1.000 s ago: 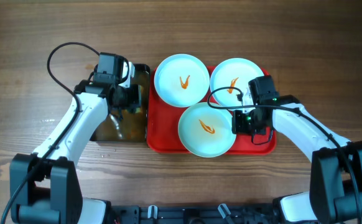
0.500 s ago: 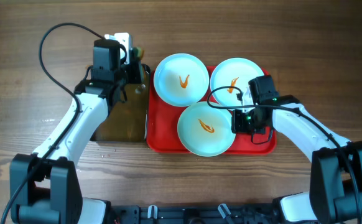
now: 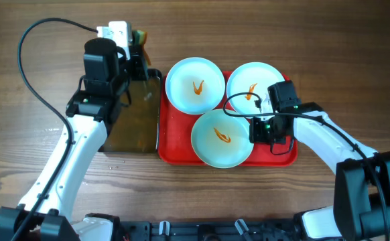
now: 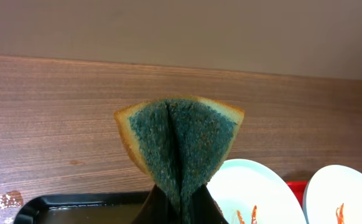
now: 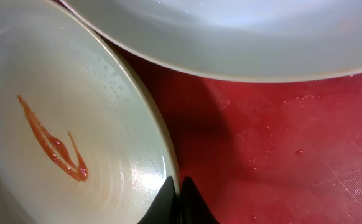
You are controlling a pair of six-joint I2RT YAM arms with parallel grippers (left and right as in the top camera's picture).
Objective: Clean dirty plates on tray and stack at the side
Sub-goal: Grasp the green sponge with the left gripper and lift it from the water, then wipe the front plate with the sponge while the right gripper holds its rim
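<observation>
Sauce is showing as an orange squiggle on the far-left plate (image 3: 181,80), the far-right plate (image 3: 245,72) and the near plate (image 3: 212,152) alike. All three are sitting on the red tray (image 3: 175,146), with the far-left one reaching out over the tray's far rim. Nothing is lying stacked at the side of the worktop (image 3: 329,40), so I am judging the job to be at its first step: readying the cleaning tool for the first of them.

The left gripper (image 4: 181,204) is holding its fingers clamped on a sponge (image 4: 178,140), folding it so that the dark green scouring face is pointing outward and the yellow foam is showing at the edges. Seen from overhead, it is hanging above the far end of the black tray (image 3: 131,130) of brownish water, near the far-left plate. The right gripper (image 5: 178,200) is sitting low over the red tray with its fingers closed together right at the rim of the near plate. Whether they are pinching that rim or only touching it, I cannot tell.

The next move is probably calling for the left arm to lower the sponge back into the tray of brownish water, with the right arm keeping the dishes from sliding.
</observation>
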